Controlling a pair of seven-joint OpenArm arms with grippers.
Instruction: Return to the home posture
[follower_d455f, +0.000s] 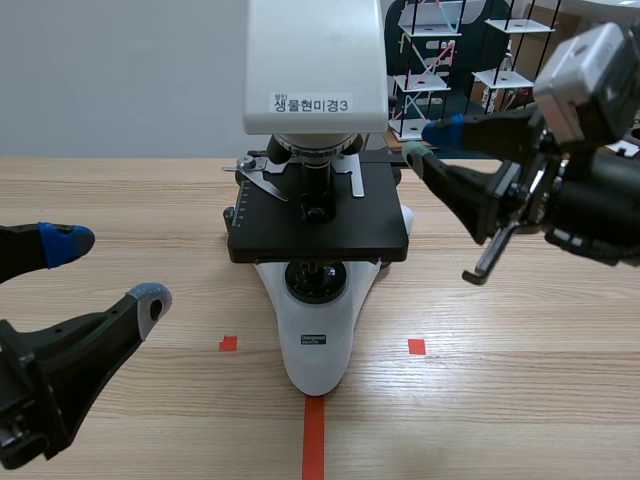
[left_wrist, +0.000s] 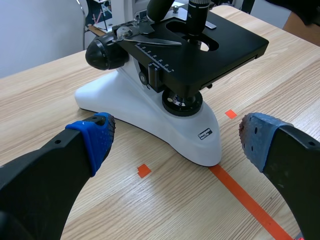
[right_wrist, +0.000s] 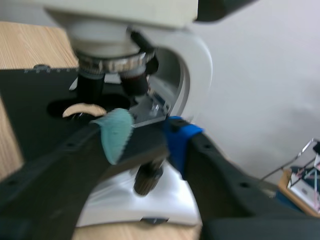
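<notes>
The left gripper (follower_d455f: 108, 272) sits low over the near left corner of the worktop (follower_d455f: 520, 400). Its fingers are spread wide and hold nothing, and its long axis points inward toward the microscope (follower_d455f: 315, 330). The microscope stands at the worktop's middle, foot toward the near edge. The right gripper (follower_d455f: 428, 142) hangs raised by the right edge and points across at the far right corner of the stage (follower_d455f: 380, 225). Its fingers are slightly apart, with nothing gripped as far as I can see. The left arm looks about parked, while the right probably needs to draw back from the microscope to reach home.
</notes>
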